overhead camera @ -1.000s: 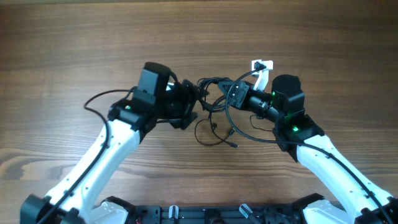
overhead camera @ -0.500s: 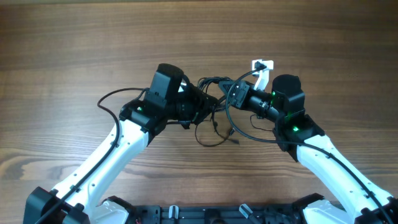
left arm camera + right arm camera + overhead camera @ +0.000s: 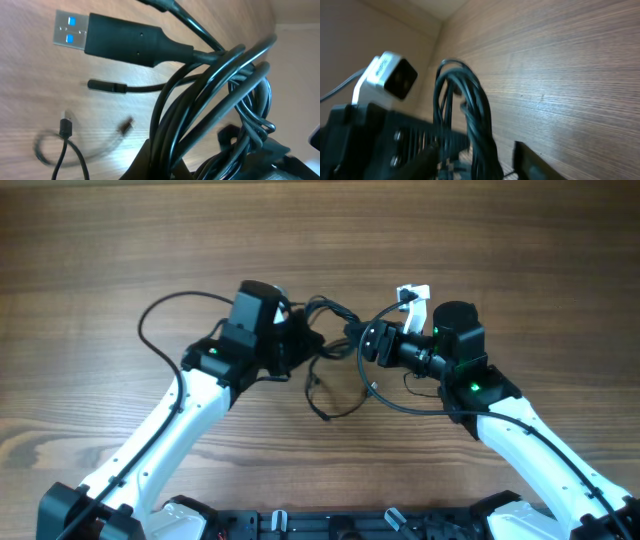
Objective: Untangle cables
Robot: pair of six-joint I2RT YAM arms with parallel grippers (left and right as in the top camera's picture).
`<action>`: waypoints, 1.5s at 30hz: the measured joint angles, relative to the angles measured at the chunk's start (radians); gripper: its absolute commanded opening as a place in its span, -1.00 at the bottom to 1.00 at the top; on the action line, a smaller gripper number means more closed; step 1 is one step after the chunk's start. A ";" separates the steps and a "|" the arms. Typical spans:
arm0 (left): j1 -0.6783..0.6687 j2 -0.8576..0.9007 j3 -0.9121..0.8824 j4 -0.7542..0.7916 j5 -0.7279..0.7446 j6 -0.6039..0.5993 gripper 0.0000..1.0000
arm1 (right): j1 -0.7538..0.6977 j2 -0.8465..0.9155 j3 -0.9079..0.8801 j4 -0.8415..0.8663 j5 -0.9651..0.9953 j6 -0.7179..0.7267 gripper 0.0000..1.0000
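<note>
Nearest you, loose cord (image 3: 335, 410) ends hung above the table (image 3: 110, 250). Your left gripper (image 3: 308, 346) pinched the knotted cables (image 3: 335, 313) tight, likely to anchor them. Your right gripper (image 3: 366, 342) stood spread around some strands, perhaps ready to pull one free. On it sat a white camera mount. No container was in view.

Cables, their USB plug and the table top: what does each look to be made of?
The cables: black rubbery or plastic jacket, semi-gloss; light streaks run along the bends. The USB plug: bare silvery metal shell with blue insert, on a matte black moulded plastic body. The table: wood or wood-look laminate, brown with straight grain lines, low sheen; which cannot be told.
</note>
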 measured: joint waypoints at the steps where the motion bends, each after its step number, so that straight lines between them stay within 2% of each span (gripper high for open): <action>1: 0.018 -0.006 0.000 -0.002 -0.006 0.046 -0.92 | -0.005 0.000 0.000 -0.001 -0.014 -0.015 0.32; 2: 0.034 -0.015 -0.002 -0.003 -0.008 0.073 -0.92 | -0.009 0.000 0.000 -0.002 -0.023 -0.019 0.37; 4: 0.068 -0.042 -0.002 -0.002 -0.013 0.111 -0.92 | -0.020 0.000 0.000 -0.002 -0.054 -0.031 0.64; 6: 0.109 -0.073 -0.002 0.001 -0.027 0.095 -0.92 | -0.021 0.000 0.000 -0.003 -0.095 -0.053 0.82; 8: 0.142 -0.083 -0.002 0.003 -0.039 -0.017 -0.92 | -0.010 0.000 0.000 -0.011 -0.148 -0.117 0.89; 11: 0.167 -0.083 -0.002 0.003 -0.053 -0.266 -0.92 | 0.053 0.000 0.000 -0.024 -0.179 -0.253 1.00; 14: 0.169 -0.083 -0.002 0.003 -0.045 -0.492 -0.92 | 0.136 0.004 0.000 0.014 -0.156 -0.392 0.99; 16: 0.169 -0.083 -0.002 0.003 -0.024 -0.600 -0.92 | 0.182 0.024 0.000 0.060 -0.132 -0.440 1.00; 21: 0.169 -0.083 -0.002 0.003 0.035 -0.766 -0.92 | 0.256 0.121 0.000 0.196 -0.011 -0.495 0.98; 26: 0.168 -0.083 -0.002 0.004 0.080 -0.845 -0.92 | 0.307 0.229 0.000 0.354 0.159 -0.507 0.55; 27: 0.168 -0.083 -0.002 0.003 0.085 -0.852 -0.92 | 0.313 0.248 0.001 0.375 0.192 -0.505 0.33; 28: 0.168 -0.083 -0.002 0.004 0.089 -0.856 -0.91 | 0.315 0.262 0.000 0.392 0.217 -0.496 0.17; 30: 0.168 -0.083 -0.002 0.005 0.096 -0.860 -0.92 | 0.315 0.280 0.000 0.428 0.250 -0.450 -0.69; 31: 0.168 -0.083 -0.002 0.005 0.099 -0.855 -0.92 | 0.315 0.282 0.000 0.441 0.250 -0.418 -0.91; 36: 0.169 -0.083 -0.002 0.005 0.100 -0.715 -0.92 | 0.324 0.282 0.000 0.481 0.183 -0.224 -0.92; 38: 0.170 -0.083 -0.002 0.005 0.097 -0.588 -0.92 | 0.323 0.282 0.000 0.483 0.125 -0.126 -0.91; 42: 0.174 -0.083 -0.002 0.005 0.095 -0.299 -0.92 | 0.321 0.282 0.000 0.485 -0.010 -0.024 -0.91; 45: 0.175 -0.083 -0.002 0.004 0.094 -0.159 -0.92 | 0.319 0.282 0.000 0.487 -0.075 0.025 -0.91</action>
